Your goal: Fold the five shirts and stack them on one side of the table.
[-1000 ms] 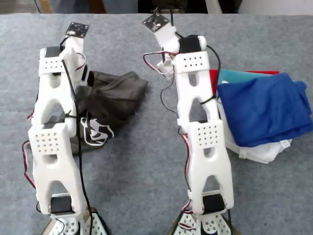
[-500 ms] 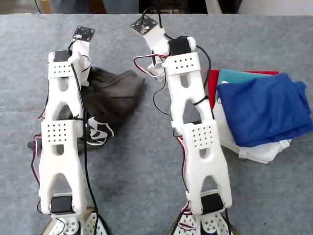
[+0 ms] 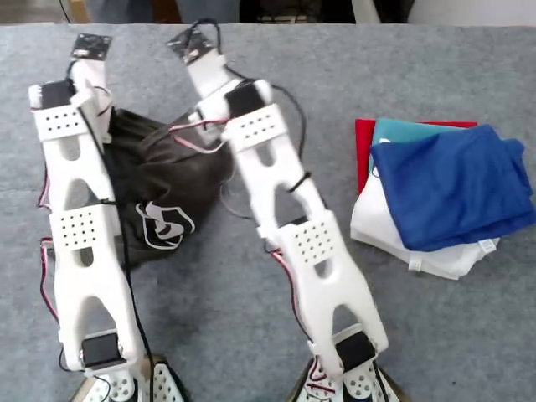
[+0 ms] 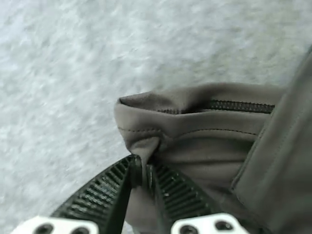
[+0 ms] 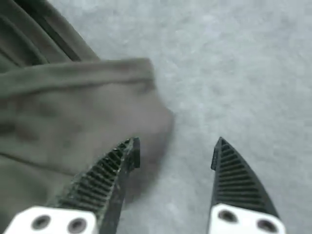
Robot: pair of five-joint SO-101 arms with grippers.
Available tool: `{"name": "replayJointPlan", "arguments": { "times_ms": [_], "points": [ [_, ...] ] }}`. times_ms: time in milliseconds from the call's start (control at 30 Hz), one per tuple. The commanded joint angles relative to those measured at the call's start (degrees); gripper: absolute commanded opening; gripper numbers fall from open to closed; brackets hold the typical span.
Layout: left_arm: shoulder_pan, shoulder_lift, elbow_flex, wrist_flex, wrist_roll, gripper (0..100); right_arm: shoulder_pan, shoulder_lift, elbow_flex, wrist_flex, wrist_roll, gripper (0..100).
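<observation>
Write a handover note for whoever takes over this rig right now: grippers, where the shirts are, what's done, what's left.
Left gripper: shut on a fold at the edge of the dark olive shirt.
Right gripper: open, holding nothing, low at another edge of that shirt.
Shirts: the dark olive shirt lies crumpled on the table between the arms. A stack on the right side has the blue shirt on top, with the teal shirt, red shirt and white shirt under it.
Done: four shirts look folded and stacked.
Left: fold the olive one and add it to the stack.
</observation>
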Motion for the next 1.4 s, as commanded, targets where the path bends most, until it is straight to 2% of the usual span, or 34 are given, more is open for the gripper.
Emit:
{"name": "replayJointPlan", "arguments": {
  "times_ms": [0,233,367,433,567,667,800,933,1133,1367],
  "points": [
    [-3.47,-1.76,-2.95,0.62,0.35,3,-2.37,1.71,-2.15,-2.46,-3.43,25.1],
    [-7.96,-6.95,-2.42,0.62,0.62,3,-2.90,8.40,-2.24,-2.46,-6.42,22.8],
    [-8.40,-9.49,-2.42,0.62,0.62,3,-1.85,9.71,-4.88,-2.64,-9.14,0.5],
    [-9.54,-10.64,-2.42,0.62,0.62,3,-0.62,9.54,-6.90,-1.67,-9.41,3.6],
    [-13.93,-12.48,-2.42,0.62,0.62,3,1.41,9.36,-12.88,2.73,-8.97,1.2],
    [-18.68,-13.19,-2.42,0.62,0.53,3,2.02,9.63,-16.04,8.70,-8.00,1.2],
    [-25.01,-13.36,-2.77,0.62,0.35,3,1.85,9.63,-16.66,14.95,-2.55,1.3],
    [-33.10,-13.45,-2.95,0.62,0.26,3,3.43,9.19,-17.01,19.08,-2.46,1.3],
    [-45.67,-16.53,-2.33,0.70,-5.10,3,6.42,7.34,-21.76,22.07,-2.55,1.3],
    [-51.56,-19.43,-0.92,0.79,-11.34,3,2.02,-6.46,-13.76,22.07,-2.11,1.3]
  ]
}}
